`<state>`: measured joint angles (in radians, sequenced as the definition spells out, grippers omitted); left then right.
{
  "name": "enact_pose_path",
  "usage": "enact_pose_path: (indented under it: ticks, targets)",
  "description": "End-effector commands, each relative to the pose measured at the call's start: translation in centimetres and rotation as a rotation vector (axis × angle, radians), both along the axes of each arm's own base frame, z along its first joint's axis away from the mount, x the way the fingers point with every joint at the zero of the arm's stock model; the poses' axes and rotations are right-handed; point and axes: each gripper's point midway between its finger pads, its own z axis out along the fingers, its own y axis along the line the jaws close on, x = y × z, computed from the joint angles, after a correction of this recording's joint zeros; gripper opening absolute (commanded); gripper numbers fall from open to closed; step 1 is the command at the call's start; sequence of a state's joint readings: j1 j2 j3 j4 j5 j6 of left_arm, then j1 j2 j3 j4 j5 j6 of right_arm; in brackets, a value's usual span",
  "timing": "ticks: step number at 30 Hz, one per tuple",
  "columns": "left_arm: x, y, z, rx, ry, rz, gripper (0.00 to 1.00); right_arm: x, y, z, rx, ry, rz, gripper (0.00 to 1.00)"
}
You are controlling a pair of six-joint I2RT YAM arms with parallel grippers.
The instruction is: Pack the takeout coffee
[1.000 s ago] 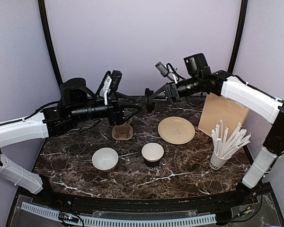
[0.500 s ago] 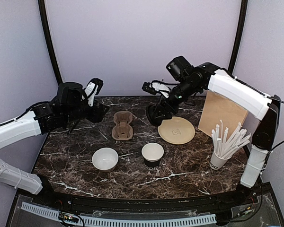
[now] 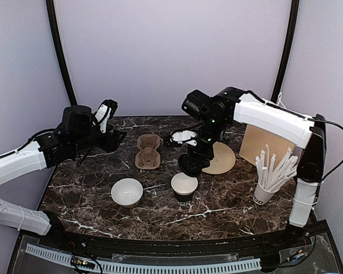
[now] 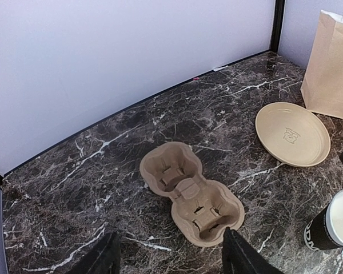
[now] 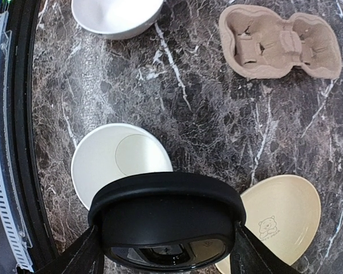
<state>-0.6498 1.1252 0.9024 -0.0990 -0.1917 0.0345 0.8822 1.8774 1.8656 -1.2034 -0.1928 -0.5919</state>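
The takeout coffee cup stands open near the table's front middle, black below and pale inside; it also shows in the left wrist view and the right wrist view. My right gripper hangs just above and behind the cup, shut on its round black lid. In the right wrist view the lid sits between the fingers of the right gripper and partly covers the cup's rim. My left gripper is at the back left, open and holding nothing.
A brown pulp cup carrier lies behind the cup, just ahead of the left gripper. A white bowl sits front left. A tan plate, a paper bag and a cup of straws stand at the right.
The right arm has swung down and forward from the back middle, carrying the lid to just above the cup. The left arm has pulled back to the left.
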Motion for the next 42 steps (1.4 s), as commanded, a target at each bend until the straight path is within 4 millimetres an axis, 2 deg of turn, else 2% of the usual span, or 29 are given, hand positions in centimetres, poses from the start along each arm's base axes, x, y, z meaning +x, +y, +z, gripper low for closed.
enact_pose_path:
  ticks: [1,14,26,35,42]
  targets:
    - [-0.5,0.0,1.2,-0.028,-0.039,-0.025,0.63,-1.5,-0.1,-2.0,-0.077,0.053,0.057,0.71]
    - [-0.7,-0.4,0.8,-0.026,-0.017,-0.053,0.63,-2.7,0.9,-3.8,-0.119,0.112,0.094,0.70]
    - [-0.6,-0.6,0.3,-0.017,-0.008,-0.060,0.63,-3.4,0.9,-1.7,-0.117,-0.021,0.124,0.73]
    - [-0.4,-0.7,-0.1,-0.015,0.002,-0.062,0.63,-3.6,1.6,-3.1,-0.157,-0.015,0.145,0.73]
    - [-0.4,-0.7,-0.1,-0.017,0.004,-0.066,0.63,-3.3,2.3,-3.2,-0.145,-0.015,0.132,0.73]
